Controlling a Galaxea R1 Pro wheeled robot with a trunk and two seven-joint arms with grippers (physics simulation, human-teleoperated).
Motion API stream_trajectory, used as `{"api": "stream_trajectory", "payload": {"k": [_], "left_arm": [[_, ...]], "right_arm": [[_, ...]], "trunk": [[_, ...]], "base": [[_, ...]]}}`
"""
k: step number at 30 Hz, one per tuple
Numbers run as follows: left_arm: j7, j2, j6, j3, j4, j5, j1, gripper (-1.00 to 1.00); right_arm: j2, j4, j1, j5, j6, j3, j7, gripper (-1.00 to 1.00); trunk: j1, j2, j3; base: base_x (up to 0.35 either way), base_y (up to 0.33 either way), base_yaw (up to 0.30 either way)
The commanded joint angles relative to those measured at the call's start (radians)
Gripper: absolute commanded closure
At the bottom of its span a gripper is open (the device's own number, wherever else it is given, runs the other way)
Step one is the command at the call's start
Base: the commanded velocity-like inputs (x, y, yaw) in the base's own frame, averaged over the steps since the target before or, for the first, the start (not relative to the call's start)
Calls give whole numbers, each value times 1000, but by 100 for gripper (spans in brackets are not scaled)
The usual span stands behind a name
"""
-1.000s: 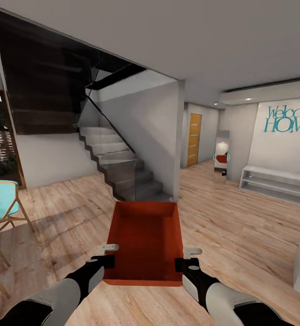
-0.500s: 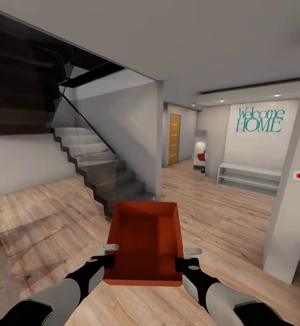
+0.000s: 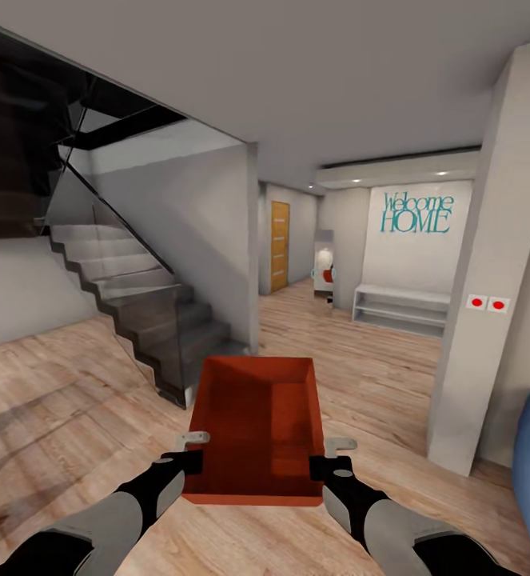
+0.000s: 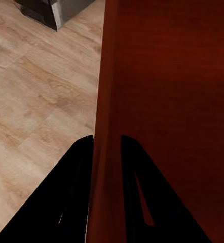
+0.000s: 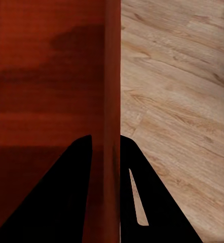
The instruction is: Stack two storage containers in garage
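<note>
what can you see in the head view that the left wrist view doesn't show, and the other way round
Head view only: most of the staircase, the orange door, the Welcome HOME lettering, the right end effector on the bin's right wall.

Left wrist view only: a close look at the left end effector, its fingers straddling the thin wall, one on each side.

Shared: the orange-red storage container and the wood-plank floor.
</note>
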Motion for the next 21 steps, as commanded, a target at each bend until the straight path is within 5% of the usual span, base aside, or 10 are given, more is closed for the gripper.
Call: {"api": "stream_trajectory", "payload": {"k": [1, 21], "left_arm": [[15, -1, 0, 29, -13, -16, 0, 100], [15, -1, 0, 31, -14, -16, 0, 100]], "right_arm": [[3, 7, 0, -21, -6, -2, -4, 100], [-2, 8, 0, -21, -6, -3, -4, 100]], "trunk": [[0, -1, 0], [0, -1, 0]], "base": [[0, 0, -53], [270, 0, -4]]}}
